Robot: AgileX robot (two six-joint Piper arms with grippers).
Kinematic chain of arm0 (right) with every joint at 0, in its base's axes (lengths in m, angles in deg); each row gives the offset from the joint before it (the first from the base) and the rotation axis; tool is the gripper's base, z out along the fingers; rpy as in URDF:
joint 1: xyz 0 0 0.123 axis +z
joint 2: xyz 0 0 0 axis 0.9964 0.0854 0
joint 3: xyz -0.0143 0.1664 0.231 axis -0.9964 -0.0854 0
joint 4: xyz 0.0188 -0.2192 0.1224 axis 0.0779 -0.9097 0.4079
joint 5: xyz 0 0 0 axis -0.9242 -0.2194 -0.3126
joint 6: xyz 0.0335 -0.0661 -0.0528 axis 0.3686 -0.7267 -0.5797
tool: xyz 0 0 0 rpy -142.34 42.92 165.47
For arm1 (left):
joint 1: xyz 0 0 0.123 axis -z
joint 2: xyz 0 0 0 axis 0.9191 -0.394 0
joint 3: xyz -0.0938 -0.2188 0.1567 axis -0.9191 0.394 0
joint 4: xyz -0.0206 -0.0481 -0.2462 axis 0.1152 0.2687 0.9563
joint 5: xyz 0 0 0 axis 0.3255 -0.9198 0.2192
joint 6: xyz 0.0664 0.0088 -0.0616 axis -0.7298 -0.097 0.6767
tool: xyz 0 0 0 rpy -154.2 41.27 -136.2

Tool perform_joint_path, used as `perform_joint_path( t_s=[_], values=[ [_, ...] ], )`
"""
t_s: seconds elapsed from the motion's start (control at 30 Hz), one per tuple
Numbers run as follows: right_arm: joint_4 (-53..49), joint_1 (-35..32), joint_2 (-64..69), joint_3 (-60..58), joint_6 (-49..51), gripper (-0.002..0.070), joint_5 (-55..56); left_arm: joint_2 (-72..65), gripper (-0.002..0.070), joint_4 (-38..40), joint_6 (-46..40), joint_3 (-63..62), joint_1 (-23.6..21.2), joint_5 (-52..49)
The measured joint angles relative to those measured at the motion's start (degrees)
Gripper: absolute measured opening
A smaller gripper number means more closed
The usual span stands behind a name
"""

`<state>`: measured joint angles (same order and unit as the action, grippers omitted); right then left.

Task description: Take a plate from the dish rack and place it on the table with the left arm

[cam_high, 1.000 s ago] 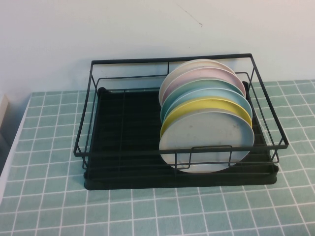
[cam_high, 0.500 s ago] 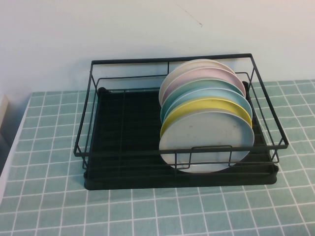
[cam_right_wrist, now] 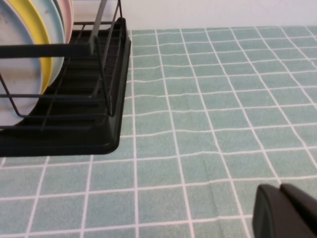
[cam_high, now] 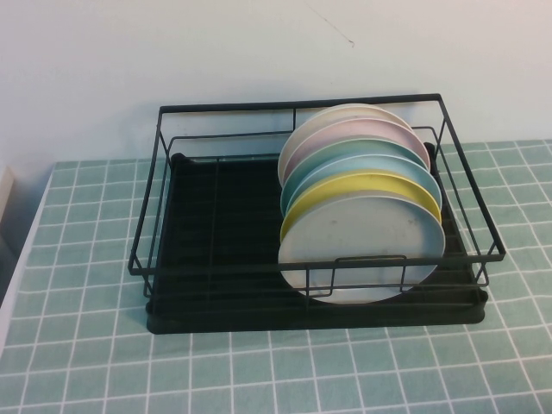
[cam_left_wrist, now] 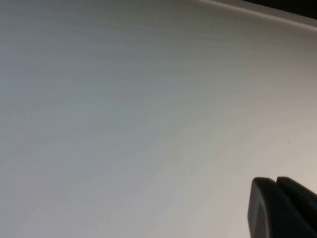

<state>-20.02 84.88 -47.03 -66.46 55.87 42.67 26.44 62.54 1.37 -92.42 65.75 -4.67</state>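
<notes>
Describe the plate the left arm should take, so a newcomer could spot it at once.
Find the black wire dish rack on the green-tiled table; a row of plates stands on edge at its right end. The plate is the frontmost one, pale grey-blue and faintly specked, directly ahead of the yellow plate. Neither gripper shows in the high view.

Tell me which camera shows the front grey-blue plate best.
The high view: the plate stands on edge at the front of the dish rack, face mostly visible. The right wrist view catches only its edge; the left wrist view shows none. Neither gripper appears in the high view.
</notes>
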Motion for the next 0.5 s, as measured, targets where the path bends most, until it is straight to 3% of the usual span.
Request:
perform_joint_path(
  t_s=[0.23, 0.4, 0.5],
  values=[
    [0.00, 0.00, 0.00, 0.00, 0.00, -0.0001, 0.00, -5.04, -0.0003, -10.48, 0.98, -30.44, 0.00, -44.75],
    [0.00, 0.00, 0.00, 0.00, 0.00, -0.0001, 0.00, -16.15, -0.0003, -11.56, -0.31, -43.13, 0.00, -68.37],
    [0.00, 0.00, 0.00, 0.00, 0.00, -0.0001, 0.00, -23.37, -0.0003, -7.70, -8.59, -49.25, 0.00, -82.23]
  ],
)
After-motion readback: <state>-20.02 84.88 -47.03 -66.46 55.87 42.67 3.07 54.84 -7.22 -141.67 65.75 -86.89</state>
